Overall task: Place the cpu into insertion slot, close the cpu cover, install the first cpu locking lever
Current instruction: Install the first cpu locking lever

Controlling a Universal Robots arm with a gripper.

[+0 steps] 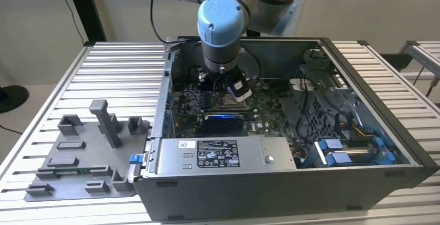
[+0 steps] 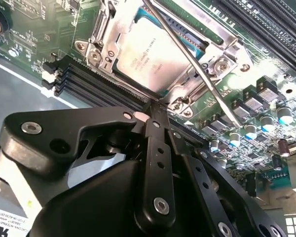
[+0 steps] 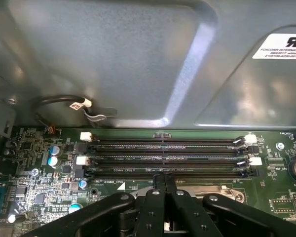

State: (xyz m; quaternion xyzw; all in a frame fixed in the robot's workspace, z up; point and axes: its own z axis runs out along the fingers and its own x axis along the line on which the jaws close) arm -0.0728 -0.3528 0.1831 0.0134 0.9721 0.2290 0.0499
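Note:
In the second wrist view the cpu (image 2: 147, 55) lies flat in the insertion slot (image 2: 89, 52), silvery face up. The cpu cover (image 2: 222, 49), a silvery frame, lies down around it. A thin metal locking lever (image 2: 207, 79) runs slantwise across one corner of the cpu, its end over the board near the capacitors. My gripper (image 2: 155, 109) is shut with nothing between its black fingers, the tips just beside the socket's edge. The first wrist view has the gripper (image 3: 164, 178) hovering by the memory slots. In the exterior view the gripper (image 1: 234, 93) reaches down inside the open computer case.
Black memory slots (image 3: 163, 158) run beside the socket. A grey power supply box with a white label (image 1: 220, 155) sits at the case front, blue drive cages (image 1: 351, 153) on the exterior view's right. The case wall (image 3: 113, 59) rises close by. A grey fixture tray (image 1: 82, 153) lies outside.

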